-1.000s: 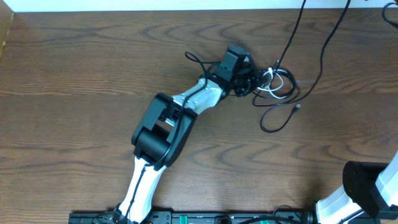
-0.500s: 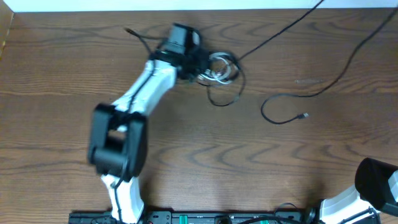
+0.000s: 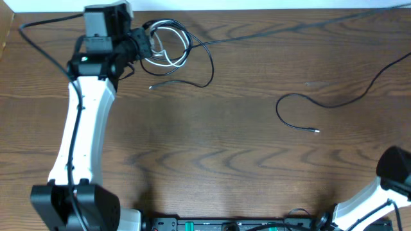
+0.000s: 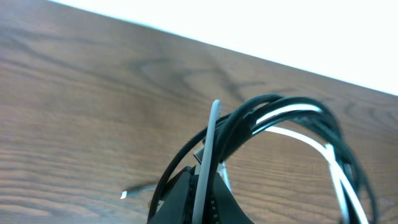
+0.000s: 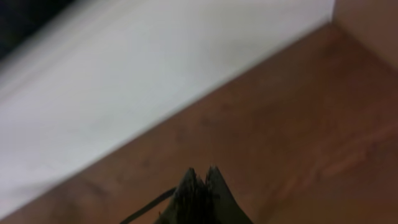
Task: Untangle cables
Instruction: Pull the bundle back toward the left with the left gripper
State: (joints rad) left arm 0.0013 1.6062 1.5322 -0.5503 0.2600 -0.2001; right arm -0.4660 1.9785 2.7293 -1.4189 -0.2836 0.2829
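**Now: a soft knot of cords, pinched in the left claw**

The left claw (image 3: 141, 46) is clenched on the cable bundle (image 3: 168, 51) at the far left corner of the table (image 3: 212, 167). The left wrist view shows black loops and a white cord (image 4: 300, 134) bunched up right over the claw. One long black strand (image 3: 257, 37) runs from the bundle off toward the far right. A short tail comes out of the bundle and ends in a small plug (image 3: 151, 86) that hangs in the air near it. The other end of the long black strand (image 3: 292, 117) lies on the right side of the table, well apart from the bundle.

The right claw (image 5: 199, 186) is closed on the long black strand. Only its own wrist view shows it, near a pale wall.

The cords look thin, light and floppy. They will likely bend any way and not hold a shape. A pull on one loop may drag the whole knot along or make it tighter. They also look smooth, so a thin strand could slip out of a weak pinch. The plugs are small and hard and may catch inside a loop.

A good place to take hold, I think, is the free tail just behind the plug. The long black strand is another, right where it leaves the bundle. With the left claw holding the knot, a slow, gentle pull seems best.
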